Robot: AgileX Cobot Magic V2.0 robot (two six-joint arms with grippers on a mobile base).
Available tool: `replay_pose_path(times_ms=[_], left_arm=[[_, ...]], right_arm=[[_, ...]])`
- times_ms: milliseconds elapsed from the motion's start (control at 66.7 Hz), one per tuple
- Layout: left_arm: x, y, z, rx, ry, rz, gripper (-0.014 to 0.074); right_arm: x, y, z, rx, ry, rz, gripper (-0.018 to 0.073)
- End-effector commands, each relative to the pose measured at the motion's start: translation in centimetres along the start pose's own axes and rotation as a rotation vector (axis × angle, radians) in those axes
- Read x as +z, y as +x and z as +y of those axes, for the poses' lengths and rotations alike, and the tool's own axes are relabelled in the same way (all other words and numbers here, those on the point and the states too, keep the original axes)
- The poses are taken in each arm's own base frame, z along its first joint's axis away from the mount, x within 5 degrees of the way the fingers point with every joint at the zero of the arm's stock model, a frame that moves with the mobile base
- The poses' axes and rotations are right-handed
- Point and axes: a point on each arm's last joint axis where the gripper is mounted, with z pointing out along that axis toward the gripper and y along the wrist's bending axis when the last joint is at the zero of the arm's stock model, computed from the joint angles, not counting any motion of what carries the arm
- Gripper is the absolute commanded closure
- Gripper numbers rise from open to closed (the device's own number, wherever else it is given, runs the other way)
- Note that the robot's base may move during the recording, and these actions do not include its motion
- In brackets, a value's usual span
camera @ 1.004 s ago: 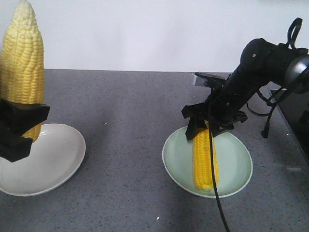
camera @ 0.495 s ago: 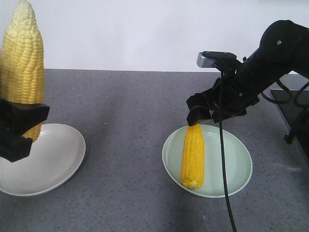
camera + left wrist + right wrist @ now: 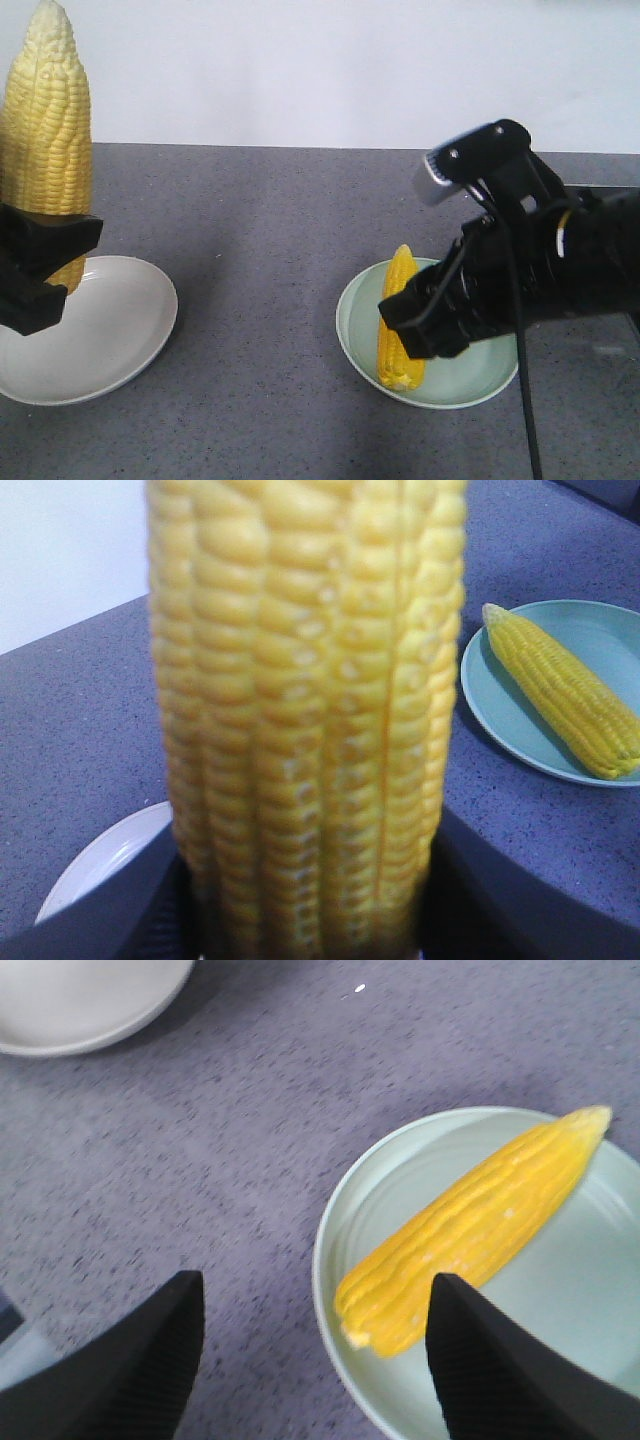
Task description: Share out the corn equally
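Left gripper (image 3: 35,265): jaws clenched on the lower end of an upright corn cob (image 3: 45,130), pale tip at 12 o'clock, held over the white plate (image 3: 120,340); in the left wrist view the cob fills the frame with dark jaw bodies on both sides at the bottom. Right gripper (image 3: 315,1360): jaws spread wide and empty, with the edge of the green plate (image 3: 335,1230) seen between the two fingers (image 3: 130,1360). A second corn cob (image 3: 470,1230) is laid loose in that plate, tip toward 1 o'clock and butt toward 7 o'clock in the right wrist view; only these two cobs are seen. Handling, as judged: a cob is taken to be stiff, fairly heavy for its size, and round, so rolling in the dish is likely; the glossy kernel rows are probably slick and can be crushed by hard squeezing. A grip across the thick mid-section or near the butt is advised, not on the tapered tip, where slipping is expected. No brand, label or readable writing is made out on cobs, plates or grey tabletop (image 3: 260,220).
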Motion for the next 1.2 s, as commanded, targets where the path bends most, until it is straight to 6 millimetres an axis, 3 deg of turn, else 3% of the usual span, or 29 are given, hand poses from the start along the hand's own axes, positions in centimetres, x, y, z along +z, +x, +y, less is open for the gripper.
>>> replay_pose_path(times_ms=[0, 180, 660, 914, 1184], left_arm=[[-0.8, -1.2, 0.1, -0.005, 0.0, -0.103, 0.0279], [-0.8, -1.2, 0.1, -0.005, 0.0, -0.103, 0.0279], [-0.4, -1.5, -0.1, -0.028, 0.021, -0.124, 0.0279], [2.2, -1.6, 0.8, 0.031, -0.087, 0.139, 0.0279], [5.3, -2.2, 4.3, -0.082, -0.246, 0.365, 0.0279]], right_arm=[[-1.9, 0.2, 0.5, -0.031, 0.014, -0.124, 0.0105], [-2.9, 1.6, 0.7, -0.041, 0.032, -0.184, 0.0105], [-3.5, 2.0, 0.8, -0.037, 0.027, -0.202, 0.0105], [-3.5, 2.0, 0.8, -0.037, 0.026, -0.201, 0.0105], [-3.5, 2.0, 0.8, -0.037, 0.026, -0.201, 0.0105]])
